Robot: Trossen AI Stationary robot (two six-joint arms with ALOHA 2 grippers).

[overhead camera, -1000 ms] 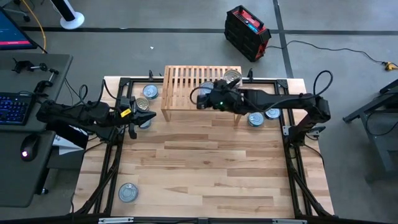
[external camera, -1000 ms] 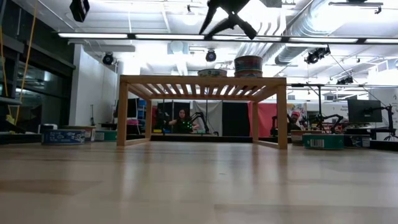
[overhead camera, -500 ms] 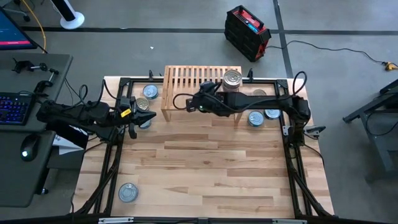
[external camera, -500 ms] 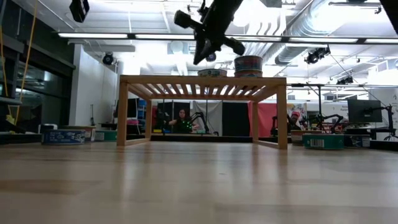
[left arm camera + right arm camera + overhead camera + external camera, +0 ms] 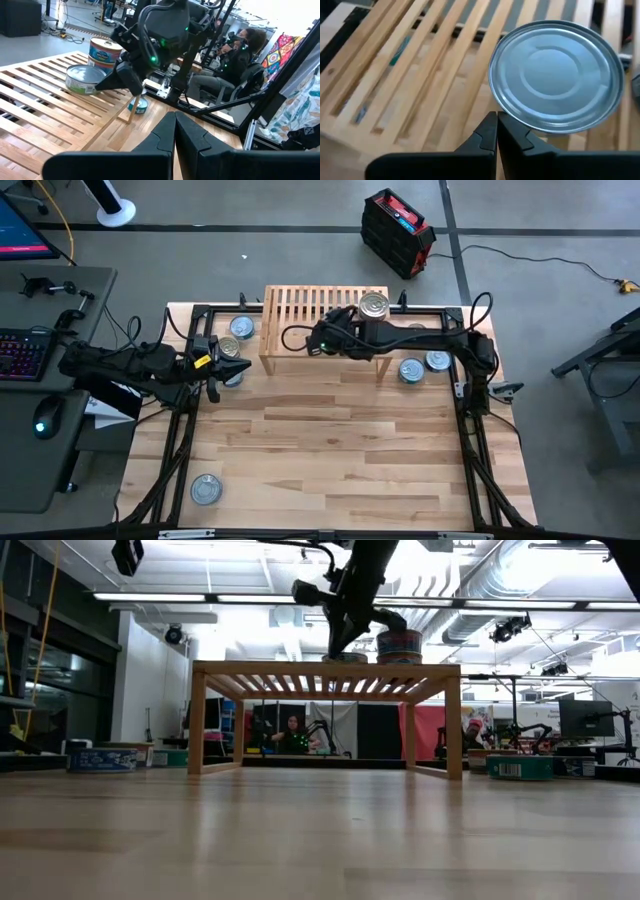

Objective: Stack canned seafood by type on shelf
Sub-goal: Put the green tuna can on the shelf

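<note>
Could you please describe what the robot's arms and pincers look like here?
Both arms are dark, nearly black, with looping black cables. The right pincer has two tapered dark fingers beneath a body lit by small green lights; the left pincer carries a yellow marking behind its fingers.

Bright overhead strip lights (image 5: 300, 597) wash the ceiling nearly white, so the arm up there reads as a silhouette. The surface (image 5: 320, 840) blurs close to the low camera. A tin lid (image 5: 556, 75) catches soft bluish sheen, its shadows faint.
</note>
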